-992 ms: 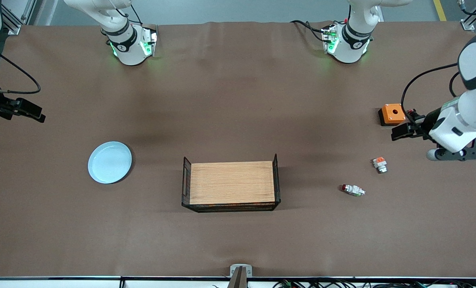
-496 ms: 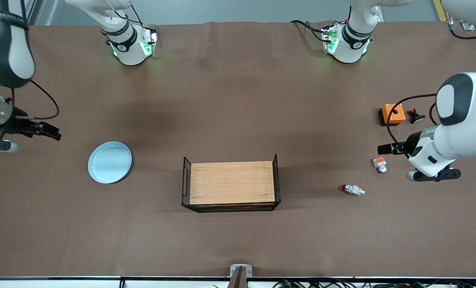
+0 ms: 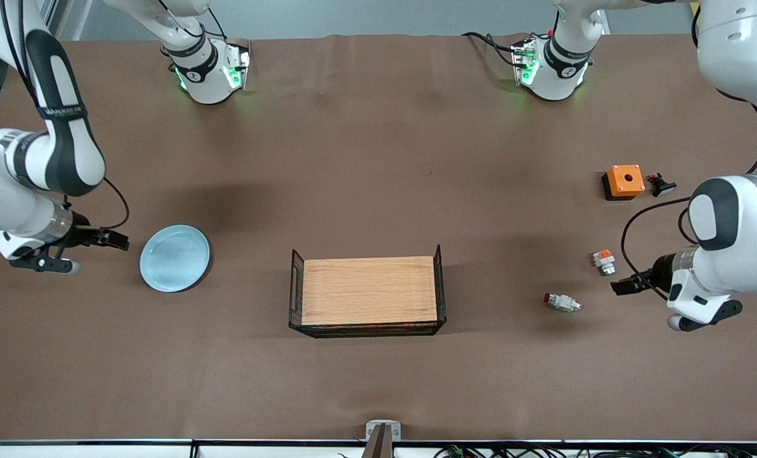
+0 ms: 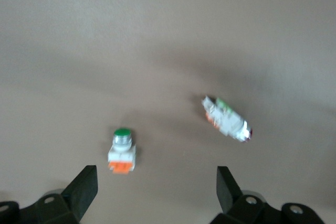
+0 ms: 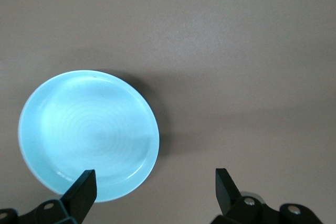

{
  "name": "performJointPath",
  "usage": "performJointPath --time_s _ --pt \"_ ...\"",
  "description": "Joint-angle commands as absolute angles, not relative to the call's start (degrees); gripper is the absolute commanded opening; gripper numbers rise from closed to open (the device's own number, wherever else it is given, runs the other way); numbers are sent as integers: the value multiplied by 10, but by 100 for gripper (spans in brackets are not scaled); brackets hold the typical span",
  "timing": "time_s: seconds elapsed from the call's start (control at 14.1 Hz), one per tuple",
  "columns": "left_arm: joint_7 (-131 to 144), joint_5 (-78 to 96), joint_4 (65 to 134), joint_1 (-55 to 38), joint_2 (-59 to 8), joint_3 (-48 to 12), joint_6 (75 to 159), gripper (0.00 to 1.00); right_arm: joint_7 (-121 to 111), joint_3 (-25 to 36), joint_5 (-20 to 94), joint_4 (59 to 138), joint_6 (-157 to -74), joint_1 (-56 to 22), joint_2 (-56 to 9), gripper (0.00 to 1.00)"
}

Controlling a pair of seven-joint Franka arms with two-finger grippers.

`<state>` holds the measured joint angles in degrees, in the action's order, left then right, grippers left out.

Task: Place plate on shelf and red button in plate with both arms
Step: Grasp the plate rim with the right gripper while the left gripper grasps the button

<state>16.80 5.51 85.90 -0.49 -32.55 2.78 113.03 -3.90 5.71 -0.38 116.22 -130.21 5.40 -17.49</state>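
two task items. item one: round shallow pale-blue plate with raised rim, lying flat toward the right arm's end of the table; likely rigid, glazed, slippery, breakable; best pinched across the rim. right gripper just beside it, jaws spread, empty. item two: tiny whitish-grey push-button with green bits and dark red cap, lying on its side toward the left arm's end; light, rolls easily; grip across the body. left gripper near it, jaws released. no legible writing on either item

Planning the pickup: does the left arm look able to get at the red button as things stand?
Probably yes. The left gripper has its jaws open beside the red button, with only bare table between them; the small white part sits off that path.
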Motion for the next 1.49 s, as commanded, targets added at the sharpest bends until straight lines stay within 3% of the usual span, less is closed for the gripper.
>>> performJointPath --time_s 0.0,0.43,0.64,0.85,0.99,1.42 --pt "255 72 843 -12 -351 28 1181 100 -46 51 -10 1155 -1311 62 -199 100" --pt "401 65 853 -44 -396 29 1285 100 -45 51 -4 1156 -1331 63 -248 100" --pt "469 55 889 -54 -404 29 1374 100 -44 50 1 1155 -1349 69 -272 100" --pt "531 47 918 -65 -403 30 1413 100 -43 50 13 1155 -1368 70 -289 98" --pt "575 40 948 -72 -394 30 1443 100 -44 49 22 1155 -1370 69 -293 90" --pt "620 -45 1048 -91 -348 29 1449 100 -43 48 24 1154 -1370 65 -299 49"
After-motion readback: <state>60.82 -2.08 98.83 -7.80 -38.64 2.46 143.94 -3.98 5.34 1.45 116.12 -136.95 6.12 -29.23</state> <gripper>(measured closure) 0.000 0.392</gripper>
